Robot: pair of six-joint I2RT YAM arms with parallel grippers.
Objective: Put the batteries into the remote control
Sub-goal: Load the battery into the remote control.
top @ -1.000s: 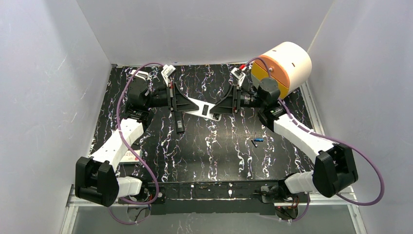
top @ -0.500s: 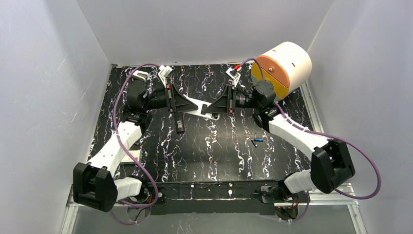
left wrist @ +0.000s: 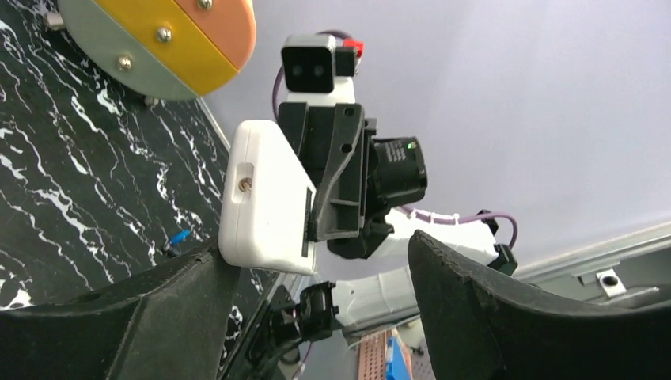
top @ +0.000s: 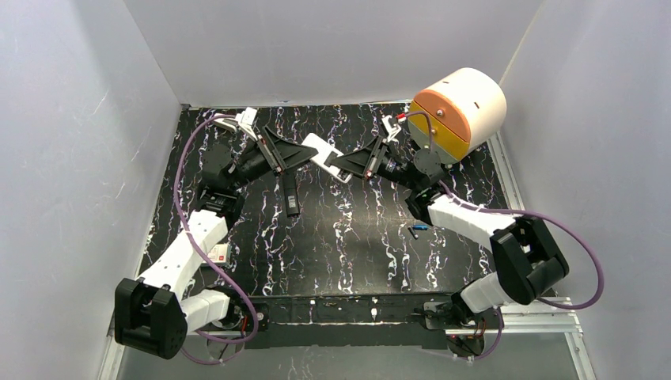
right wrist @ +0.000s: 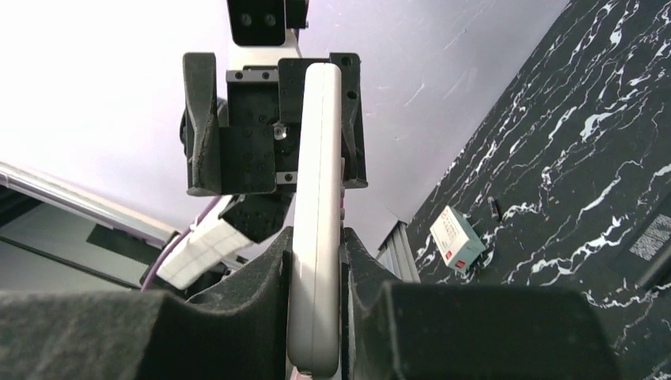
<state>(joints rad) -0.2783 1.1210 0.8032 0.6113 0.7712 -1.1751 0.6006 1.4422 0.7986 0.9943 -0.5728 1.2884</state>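
The white remote control [top: 324, 150] hangs in the air over the back of the table, held edge-on. My right gripper [top: 338, 165] is shut on one end of it; the right wrist view shows both pads pressed on the remote control [right wrist: 320, 166] at the right gripper [right wrist: 316, 265]. My left gripper [top: 305, 153] stands open around the other end. In the left wrist view the remote control [left wrist: 265, 198] sits close to one finger of the left gripper [left wrist: 316, 273], far from the other. Two batteries [top: 417, 229], blue and black, lie on the table at right; the blue battery [left wrist: 179, 237] also shows in the left wrist view.
A large orange-and-cream drum [top: 463, 107] stands at the back right, close behind the right arm. A slim black piece [top: 291, 196] lies below the left gripper. A small white box [top: 215, 253] lies near the left edge, with a small dark cylinder [right wrist: 495, 207] beside it.
The remote changed hands: my right gripper shut on it and my left gripper opened. Both grippers and the remote moved up and toward the back of the table.
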